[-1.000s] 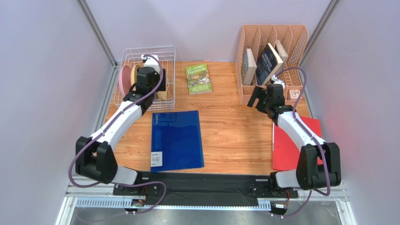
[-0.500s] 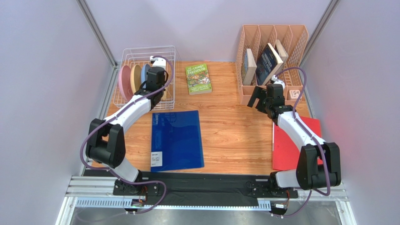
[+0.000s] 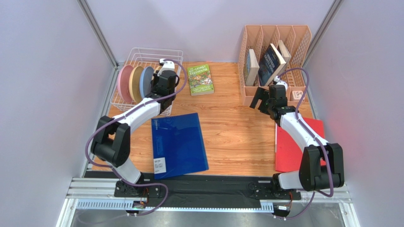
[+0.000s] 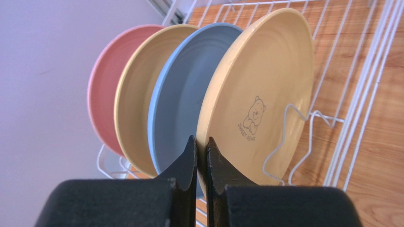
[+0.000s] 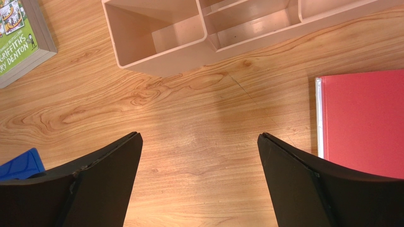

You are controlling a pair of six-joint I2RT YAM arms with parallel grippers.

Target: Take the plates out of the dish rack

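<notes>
**Left hand** (image 4: 201, 158): clenched on the rim of the front tan plate (image 4: 265, 94). The rim enters the narrow slit between the fingers, so one finger bears on each face.

**Location of the plates:** all four stand on edge in a row inside the dish rack (image 3: 142, 53), at the far left corner of the table (image 3: 237, 132). Counting away from the hand, the order is:
- front tan plate
- blue plate (image 4: 185, 99)
- second tan plate (image 4: 135, 99)
- pink plate (image 4: 102, 104)

The blue plate stands just behind the gripped one. Contact between the two cannot be confirmed.

**Governing relation:** the gripped plate extends straight out from the hand, with its flat plane in line with the fingers. A wire tine (image 4: 289, 137) rises just in front of its marked face. The withdrawal should probably follow the plate's own plane, up and clear of the tines. A sideways pull would likely press it against the blue plate or the tine.

**Right hand** (image 5: 199, 137): released, with the jaws spread wide. It hovers over bare table beside the file organiser (image 3: 275, 38), well apart from the rack. The left arm is the nearer arm.
</notes>
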